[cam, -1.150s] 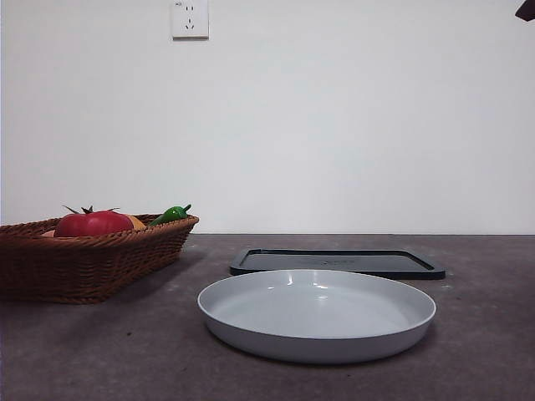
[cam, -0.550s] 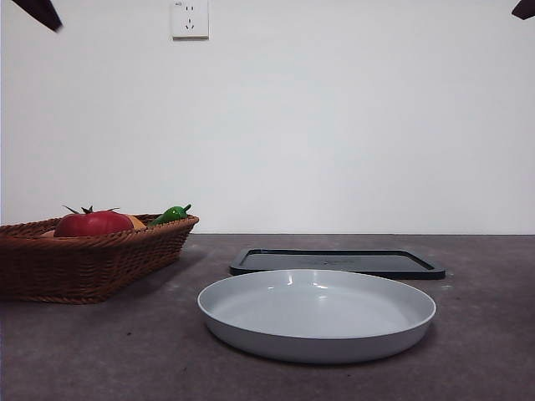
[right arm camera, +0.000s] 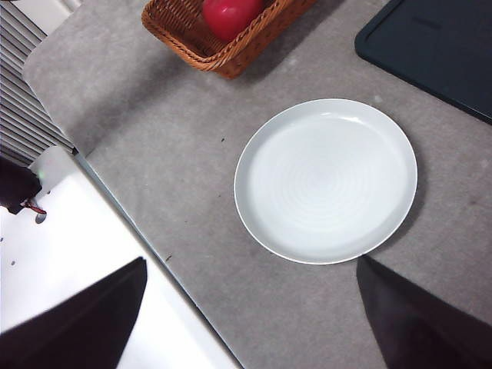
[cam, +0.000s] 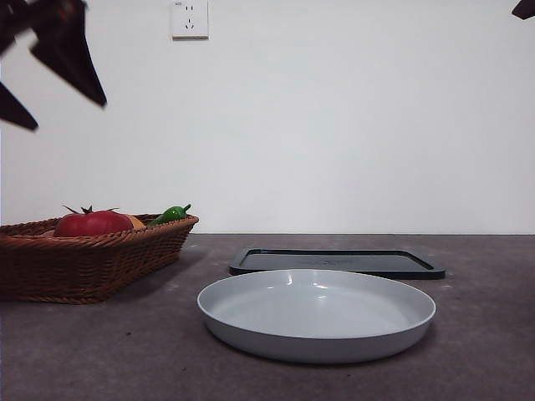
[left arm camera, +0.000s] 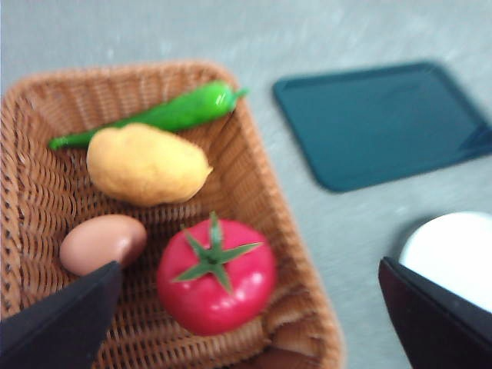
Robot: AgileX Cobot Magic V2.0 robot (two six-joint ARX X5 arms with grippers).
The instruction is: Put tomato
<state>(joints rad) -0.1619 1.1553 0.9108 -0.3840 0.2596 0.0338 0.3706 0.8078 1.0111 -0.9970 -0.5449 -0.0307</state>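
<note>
Round tomato (left arm camera: 217, 278) upright in wicker basket (left arm camera: 269, 192), stem up, no long axis, under spread-jawed left gripper (cam: 50, 75) at ten o'clock; right gripper (right arm camera: 246, 323) likewise parted.

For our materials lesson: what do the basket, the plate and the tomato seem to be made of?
Basket: woven wicker or rattan, brown, matt; the strands show. Plate: smooth, pale grey, slightly glossy, with highlights; ceramic or plastic, cannot tell which. Tomato: even red, shiny skin, stiff green stem; possibly a plastic model, not certain.
</note>
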